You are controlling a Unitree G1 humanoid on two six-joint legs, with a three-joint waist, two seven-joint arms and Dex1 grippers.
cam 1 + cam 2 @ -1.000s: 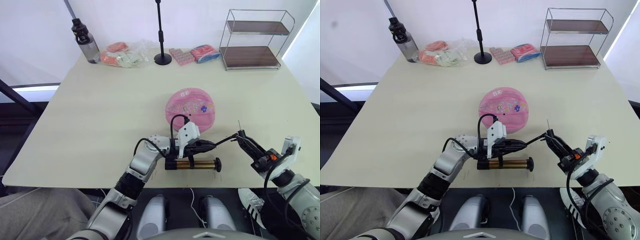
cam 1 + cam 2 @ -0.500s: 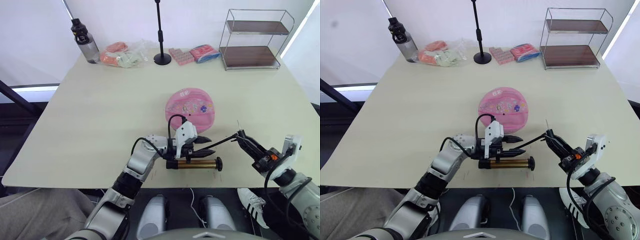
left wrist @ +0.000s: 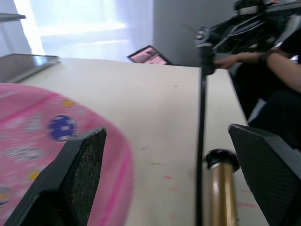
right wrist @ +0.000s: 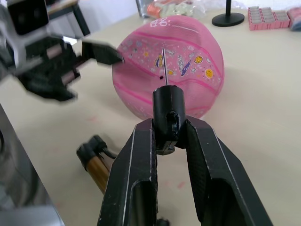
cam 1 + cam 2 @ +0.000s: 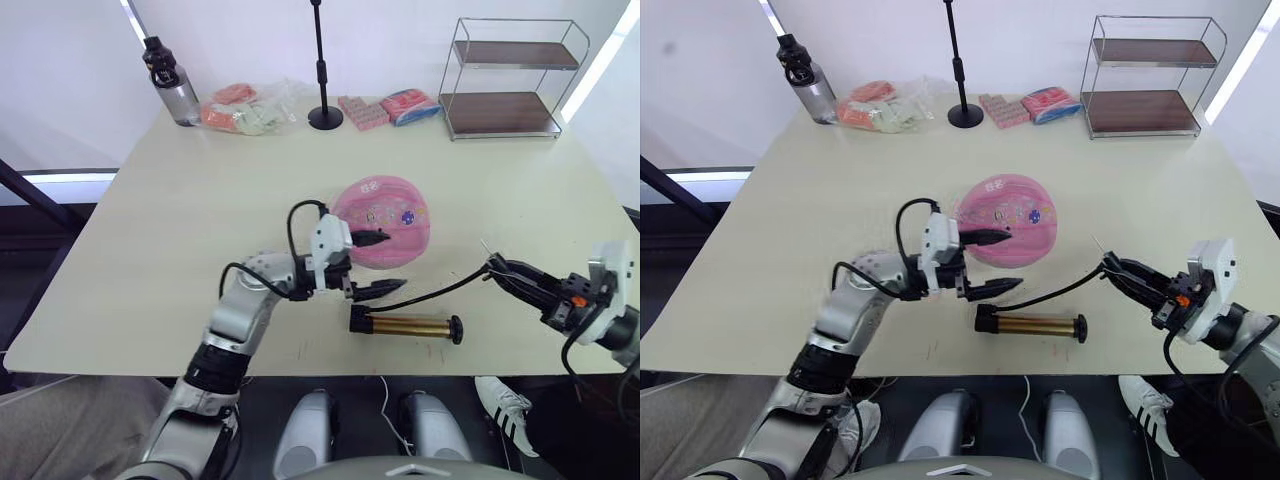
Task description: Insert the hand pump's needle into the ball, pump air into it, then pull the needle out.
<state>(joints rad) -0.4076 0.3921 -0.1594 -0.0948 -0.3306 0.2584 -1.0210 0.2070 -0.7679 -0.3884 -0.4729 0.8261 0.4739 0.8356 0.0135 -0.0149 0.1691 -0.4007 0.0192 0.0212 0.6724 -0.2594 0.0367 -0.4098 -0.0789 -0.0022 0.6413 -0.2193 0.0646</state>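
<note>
Gold-bronze pump (image 5: 410, 325) is laid flat near the table's (image 5: 150, 230) front edge, long axis running left-right, with its hose curving off to the right. The hose tip is pinched by the right gripper (image 4: 165, 134), needle (image 4: 164, 66) aimed toward the pink ball (image 5: 385, 220). The left gripper (image 5: 372, 265) is spread wide by the ball's near side, holding nothing.

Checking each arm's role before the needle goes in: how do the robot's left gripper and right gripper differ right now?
The left gripper is open and holds nothing; the right gripper is shut on the black hose end carrying the thin metal needle. The left gripper sits beside the pink rubber ball, one finger at its near edge; the right gripper is well apart from it, needle aimed toward it. Both have two black fingers and hang above the table.
</note>
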